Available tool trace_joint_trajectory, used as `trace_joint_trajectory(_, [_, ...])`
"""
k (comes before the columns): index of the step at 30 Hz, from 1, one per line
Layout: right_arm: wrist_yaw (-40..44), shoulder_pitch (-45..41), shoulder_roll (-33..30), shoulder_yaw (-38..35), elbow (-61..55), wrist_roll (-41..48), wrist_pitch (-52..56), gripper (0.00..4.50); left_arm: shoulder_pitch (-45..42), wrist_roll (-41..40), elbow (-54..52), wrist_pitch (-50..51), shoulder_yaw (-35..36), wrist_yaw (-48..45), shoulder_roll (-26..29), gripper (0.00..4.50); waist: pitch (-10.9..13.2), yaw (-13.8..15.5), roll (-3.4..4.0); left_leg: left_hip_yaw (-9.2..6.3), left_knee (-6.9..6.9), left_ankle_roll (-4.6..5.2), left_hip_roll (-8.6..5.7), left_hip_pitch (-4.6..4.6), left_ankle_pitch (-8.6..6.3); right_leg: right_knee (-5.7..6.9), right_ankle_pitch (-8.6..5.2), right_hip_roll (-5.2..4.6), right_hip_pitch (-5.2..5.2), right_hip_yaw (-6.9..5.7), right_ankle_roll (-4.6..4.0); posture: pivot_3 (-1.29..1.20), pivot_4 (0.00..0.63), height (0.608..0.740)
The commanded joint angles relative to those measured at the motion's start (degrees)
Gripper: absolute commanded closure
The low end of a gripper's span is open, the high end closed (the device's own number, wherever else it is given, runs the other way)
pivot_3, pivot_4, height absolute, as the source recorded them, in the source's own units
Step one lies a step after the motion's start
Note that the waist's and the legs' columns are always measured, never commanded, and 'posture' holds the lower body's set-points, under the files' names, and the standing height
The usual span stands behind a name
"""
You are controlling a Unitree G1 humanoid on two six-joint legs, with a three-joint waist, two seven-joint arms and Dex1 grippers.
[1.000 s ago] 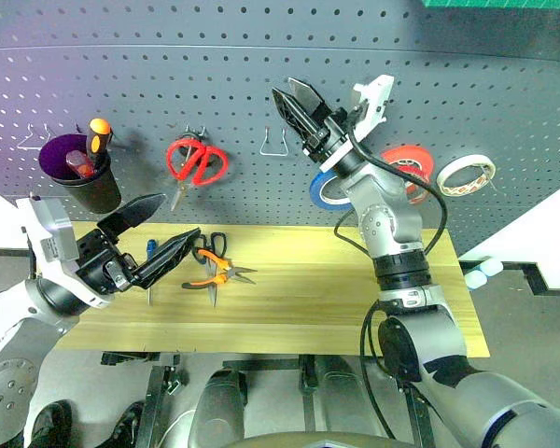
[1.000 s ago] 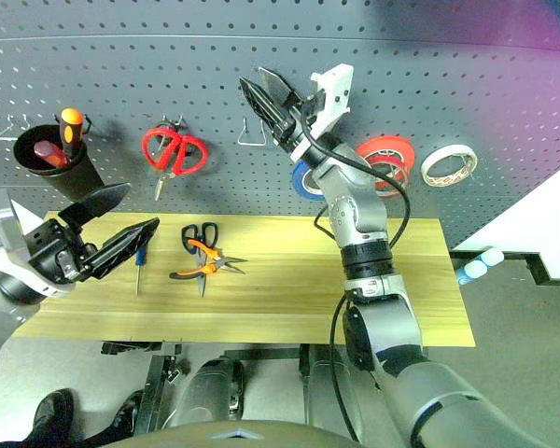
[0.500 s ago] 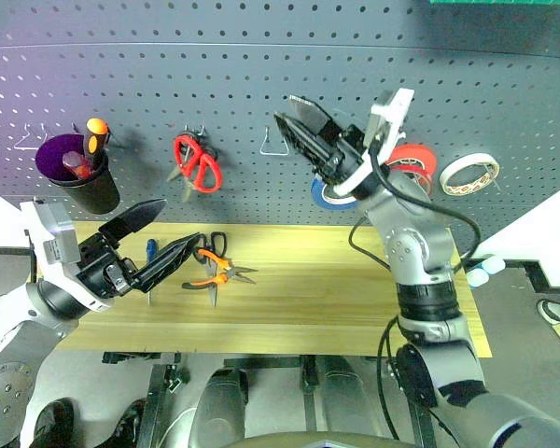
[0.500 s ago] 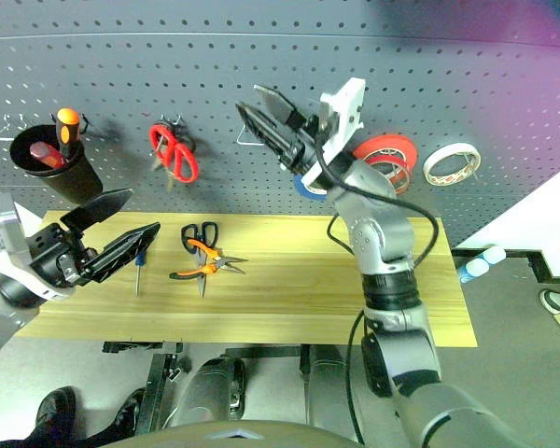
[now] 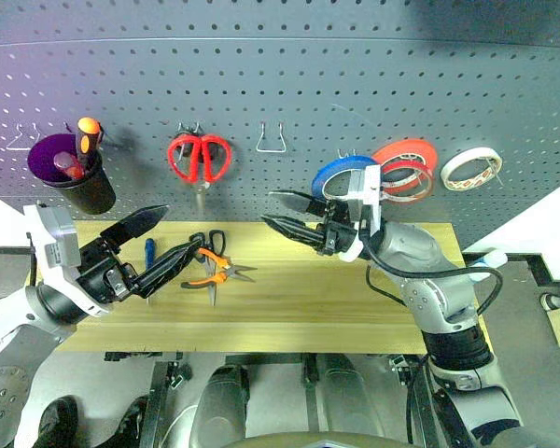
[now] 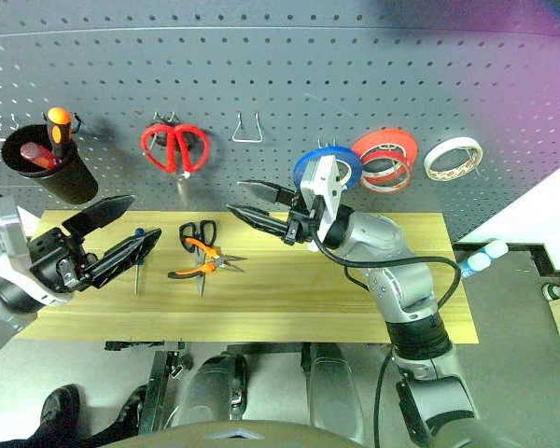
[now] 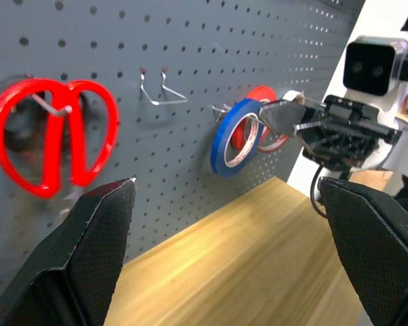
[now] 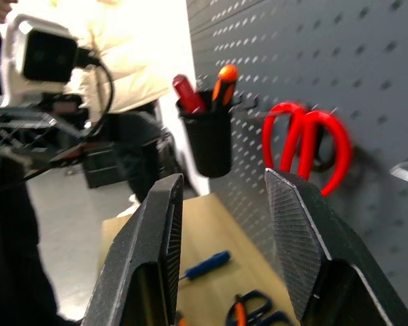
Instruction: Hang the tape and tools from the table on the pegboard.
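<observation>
Blue tape (image 5: 341, 174) hung on pegboard (image 5: 280, 84), behind right jaws (image 5: 287, 211), part-open, empty. Pliers (image 5: 212, 273), scissors (image 5: 212, 245), screwdriver (image 5: 150, 252) on tabletop (image 5: 299, 299) by wide-open left jaws (image 5: 159, 238).

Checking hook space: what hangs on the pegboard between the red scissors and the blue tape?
One bare wire hook between the red scissors and the blue tape, seen in the left eye view.

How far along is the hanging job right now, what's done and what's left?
Done: the blue tape hangs on the pegboard. In hand: nothing; the right gripper and left gripper are both open and empty. Left: pliers, black scissors and blue screwdriver lie on the table.
</observation>
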Motion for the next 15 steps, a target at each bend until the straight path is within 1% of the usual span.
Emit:
trace_joint_trajectory(1, [2.6,1.3,-1.4,4.6,1.5,-6.5,-6.1,2.52,0.5,-1.5,-2.3,0.1,1.9,0.6,0.6,0.0,0.2,0.0,-0.01,0.0,-0.01,0.0,0.0,-0.02,0.0,-0.01,-0.01,0.0,-0.02,0.0,0.0,0.04,0.294,0.733])
trace_joint_trajectory(2, [2.6,1.2,-0.7,5.3,3.7,-7.4,-6.8,2.52,0.8,-1.6,-2.7,0.2,2.0,0.7,0.6,0.0,0.3,0.0,-0.01,0.01,-0.03,-0.01,0.0,-0.02,0.0,-0.05,-0.02,0.0,-0.02,0.0,0.01,0.05,0.302,0.733])
trace_joint_trajectory(3, [2.7,1.2,-0.8,8.0,6.6,-11.8,-11.1,2.52,1.2,-1.6,-3.0,0.2,2.0,0.9,0.5,0.0,0.4,-0.1,-0.07,0.01,-0.07,0.0,0.0,-0.03,0.0,-0.11,-0.02,0.0,-0.02,0.0,0.01,0.05,0.302,0.733])
trace_joint_trajectory(5, [2.3,0.8,-0.1,10.8,10.8,-16.9,-16.1,2.52,1.7,-1.6,-3.5,0.3,2.1,1.1,0.5,0.0,0.6,-0.1,-0.09,0.02,-0.18,-0.01,0.0,-0.03,0.0,-0.26,-0.01,0.01,-0.01,0.0,0.02,0.06,0.303,0.733])
trace_joint_trajectory(7, [1.1,-0.1,2.2,11.5,14.7,-18.3,-18.1,2.52,2.2,-1.9,-4.1,0.4,2.6,1.4,0.5,0.0,0.8,-0.1,-0.1,0.03,-0.34,-0.01,-0.01,-0.04,0.0,-0.4,-0.01,0.02,-0.01,0.0,0.02,0.08,0.308,0.733])
trace_joint_trajectory(8, [0.6,-0.8,2.7,13.0,17.3,-21.2,-21.4,2.52,2.6,-2.1,-4.3,0.5,2.9,1.6,0.5,0.0,0.9,0.0,-0.13,0.04,-0.46,0.0,-0.01,-0.02,0.0,-0.49,-0.01,0.04,-0.01,0.0,0.02,0.08,0.309,0.733])
trace_joint_trajectory(12, [-2.0,-3.6,6.6,15.3,24.3,-26.9,-28.5,2.52,4.8,-2.4,-5.4,0.6,4.0,2.0,0.2,0.0,1.2,0.2,-0.09,0.02,-0.74,0.0,0.0,-0.05,0.01,-0.59,-0.03,0.14,-0.1,0.01,0.09,0.1,0.313,0.733])
trace_joint_trajectory(15, [-3.0,-5.2,8.9,15.9,28.4,-28.7,-30.6,2.52,6.4,-2.8,-6.1,0.5,5.0,2.0,0.3,0.0,1.3,0.4,-0.05,0.02,-0.75,0.01,0.01,-0.07,0.0,-0.63,-0.04,0.17,-0.1,0.02,0.11,0.12,0.315,0.733])
